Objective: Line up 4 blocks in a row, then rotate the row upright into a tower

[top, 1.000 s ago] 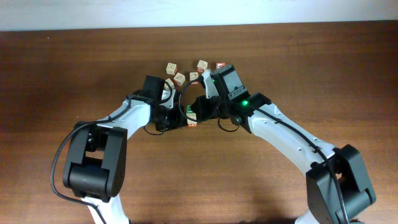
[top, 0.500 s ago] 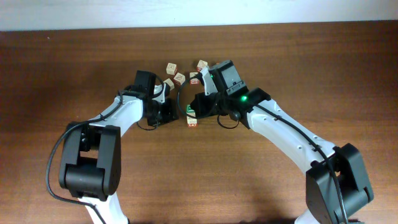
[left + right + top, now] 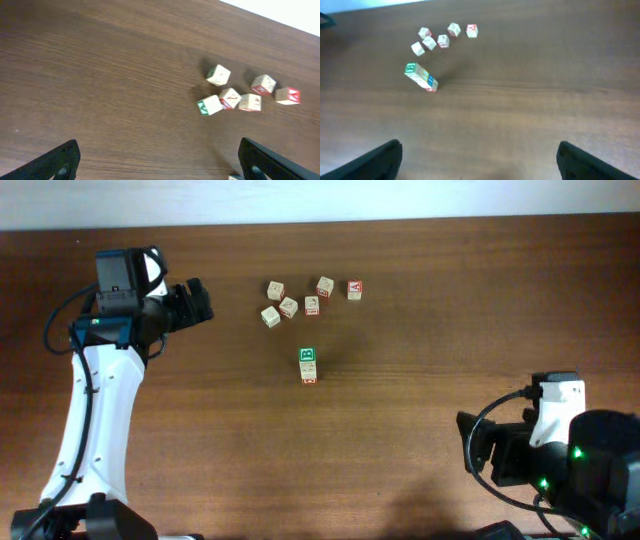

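Note:
The blocks stand as a short tower of several cubes at the table's middle. Its top face is green; blue and red prints show on its side in the right wrist view. Nothing touches the tower. My left gripper hangs far off at the back left, open and holding nothing, its dark fingers wide apart over bare wood. The right gripper is near the front right corner, also open and holding nothing.
Several loose pale cubes lie in a cluster behind the tower, seen too in the left wrist view. A cube with a red A ends that row on the right. The white wall edge runs along the back.
Both arms were at the tower with grippers shut. They have pulled away to opposite corners and opened. The tower stays in place.

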`<control>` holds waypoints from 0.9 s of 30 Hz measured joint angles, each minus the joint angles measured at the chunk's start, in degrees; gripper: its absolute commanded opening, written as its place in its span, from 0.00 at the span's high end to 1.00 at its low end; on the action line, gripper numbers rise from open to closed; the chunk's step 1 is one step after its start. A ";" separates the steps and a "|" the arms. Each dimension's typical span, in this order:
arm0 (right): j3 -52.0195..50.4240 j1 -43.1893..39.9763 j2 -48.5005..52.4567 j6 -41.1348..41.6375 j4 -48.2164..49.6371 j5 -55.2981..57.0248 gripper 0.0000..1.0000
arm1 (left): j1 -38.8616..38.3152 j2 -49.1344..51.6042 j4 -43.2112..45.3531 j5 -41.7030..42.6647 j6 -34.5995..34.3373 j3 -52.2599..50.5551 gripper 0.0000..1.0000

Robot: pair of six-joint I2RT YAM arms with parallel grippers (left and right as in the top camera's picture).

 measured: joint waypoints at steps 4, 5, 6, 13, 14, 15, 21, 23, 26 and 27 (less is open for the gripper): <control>0.00 0.00 0.00 0.00 -0.15 0.44 0.01 | 0.04 0.00 -0.07 -2.05 0.00 0.00 0.01; 0.00 0.00 0.00 0.02 -0.15 0.44 0.01 | 0.04 0.00 -0.07 -2.05 0.00 0.00 0.01; 0.00 0.00 0.00 -0.02 -0.15 0.44 0.01 | 0.04 0.00 -0.07 -2.05 0.00 0.00 0.01; -14.93 -10.93 -14.56 -10.23 23.08 7.10 0.01 | 0.04 0.02 -0.04 -2.25 0.00 -0.02 0.01; -24.24 -13.44 -21.38 -15.28 31.63 5.62 0.01 | 0.04 0.02 0.02 -2.43 0.00 -0.02 0.01; -32.37 -14.64 -25.75 -17.99 39.01 3.93 0.01 | 0.04 0.07 0.11 -2.49 -0.02 -0.02 0.01; -68.17 -15.76 -41.88 -21.03 67.87 -0.79 0.01 | 0.04 0.11 0.00 -2.47 0.00 0.02 0.01; -71.60 -15.76 -42.05 -21.20 69.31 -0.79 0.01 | 0.04 0.11 0.00 -2.47 0.00 0.02 0.01; -75.89 -15.76 -42.05 -21.44 70.44 -0.74 0.01 | 0.04 0.11 -0.07 -2.47 0.00 0.02 0.01; -75.89 -15.76 -42.05 -21.42 70.27 -0.72 0.02 | 0.04 0.11 -0.04 -2.47 0.00 0.02 0.01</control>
